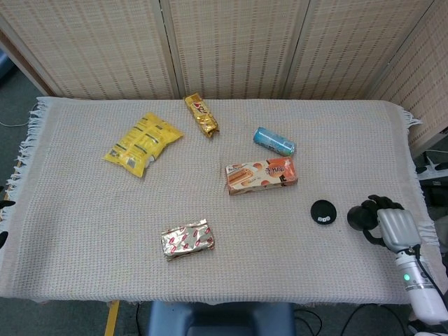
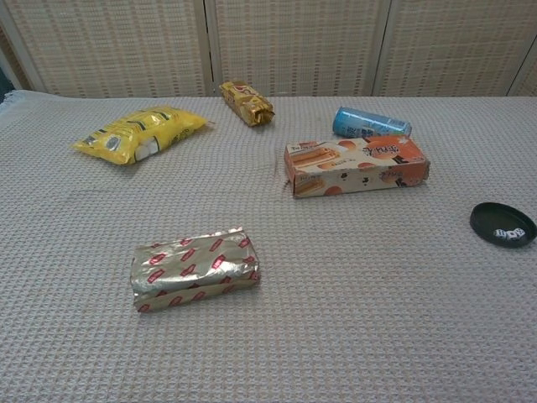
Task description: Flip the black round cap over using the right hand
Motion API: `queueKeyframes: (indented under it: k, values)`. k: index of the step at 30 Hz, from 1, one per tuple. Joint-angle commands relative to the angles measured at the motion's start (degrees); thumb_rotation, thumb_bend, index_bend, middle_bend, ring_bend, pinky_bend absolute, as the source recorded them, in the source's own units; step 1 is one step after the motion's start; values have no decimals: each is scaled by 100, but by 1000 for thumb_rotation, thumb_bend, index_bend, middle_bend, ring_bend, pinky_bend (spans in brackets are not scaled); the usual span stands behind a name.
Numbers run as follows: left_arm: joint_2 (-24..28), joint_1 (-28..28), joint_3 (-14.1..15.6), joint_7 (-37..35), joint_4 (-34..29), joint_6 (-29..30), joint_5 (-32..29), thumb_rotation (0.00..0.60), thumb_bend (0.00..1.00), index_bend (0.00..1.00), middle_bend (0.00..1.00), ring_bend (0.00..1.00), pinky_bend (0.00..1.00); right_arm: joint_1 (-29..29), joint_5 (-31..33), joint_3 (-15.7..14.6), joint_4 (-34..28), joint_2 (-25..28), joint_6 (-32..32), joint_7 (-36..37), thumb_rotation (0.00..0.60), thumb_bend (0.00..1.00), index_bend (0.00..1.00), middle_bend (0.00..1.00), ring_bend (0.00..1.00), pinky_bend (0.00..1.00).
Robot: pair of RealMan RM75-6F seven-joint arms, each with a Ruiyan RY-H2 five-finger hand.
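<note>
The black round cap [image 1: 323,211] lies flat on the woven cloth at the right, small white dice lying in it. The chest view has the cap [image 2: 503,224] at its right edge, looking like a shallow dish. My right hand [image 1: 381,221] hovers just right of the cap, near the table's right edge, clear of it. Its dark fingers [image 1: 360,217] are loosely bent and hold a black cup. The chest view does not show this hand. My left hand's fingertips show at the head view's left edge.
An orange biscuit box [image 1: 261,175] lies up-left of the cap, with a blue can [image 1: 274,141] behind it. A silver-red packet [image 1: 187,239], a yellow bag [image 1: 143,143] and a gold wrapper [image 1: 201,115] lie further left. The table's right edge [image 1: 420,203] is close to my hand.
</note>
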Motion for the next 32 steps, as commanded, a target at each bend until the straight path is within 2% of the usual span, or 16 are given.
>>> queueKeyframes:
  k: [1, 7, 10, 13, 15, 19, 22, 24, 26, 28, 30, 32]
  values:
    - [0, -3, -2, 5, -3, -8, -8, 600, 448, 205, 0, 0, 250, 20, 312, -2, 322, -116, -409, 27, 600, 411, 463, 174, 167, 285]
    - [5, -7, -2, -19, 2, -22, -15, 600, 448, 208, 0, 0, 250, 93, 404, 11, 755, -266, -903, 380, 600, 406, 385, 173, 154, 284]
    - [6, -5, -2, -22, 0, -12, -8, 600, 448, 207, 0, 0, 250, 114, 392, -17, 759, -208, -1063, 429, 600, 309, 280, 147, 90, 244]
    - [7, -5, -2, -18, -3, -14, -11, 600, 448, 206, 0, 0, 251, 172, 493, -91, 568, 6, -1357, 307, 600, 225, 146, 55, 19, 145]
    - [6, -4, -1, -12, -4, -15, -11, 600, 448, 206, 0, 0, 251, 245, 611, -149, 315, 241, -1589, 131, 600, 175, 24, 1, 0, 34]
    - [4, -7, -2, -14, -2, -23, -16, 600, 447, 205, 0, 0, 251, 286, 628, -147, -324, 752, -1678, 136, 600, 132, 0, 0, 0, 0]
    - [0, -17, -8, -17, 10, -45, -36, 600, 448, 204, 0, 0, 251, 93, 312, -5, -732, 997, -1132, 530, 600, 124, 0, 0, 0, 0]
    - [-1, -26, -10, -13, 10, -71, -52, 600, 448, 205, 0, 0, 251, -174, -20, 148, -834, 936, -401, 951, 600, 121, 0, 0, 0, 0]
    - [-3, -25, -11, -6, 11, -67, -52, 600, 448, 205, 0, 0, 252, -419, -321, 211, -752, 778, 305, 1018, 600, 124, 0, 0, 0, 0]
    - [-6, -22, -12, 3, 13, -58, -51, 600, 448, 205, 0, 0, 251, -592, -457, 217, -632, 598, 809, 706, 600, 205, 0, 0, 0, 0]
    - [-7, -22, -12, 9, 8, -64, -57, 600, 448, 204, 0, 0, 251, -689, -443, 203, -631, 487, 1039, 352, 600, 357, 0, 0, 0, 0]
    - [-5, -24, -10, 27, -4, -70, -56, 600, 448, 204, 0, 0, 252, -752, -463, 194, -675, 402, 1182, 142, 600, 399, 0, 0, 0, 0]
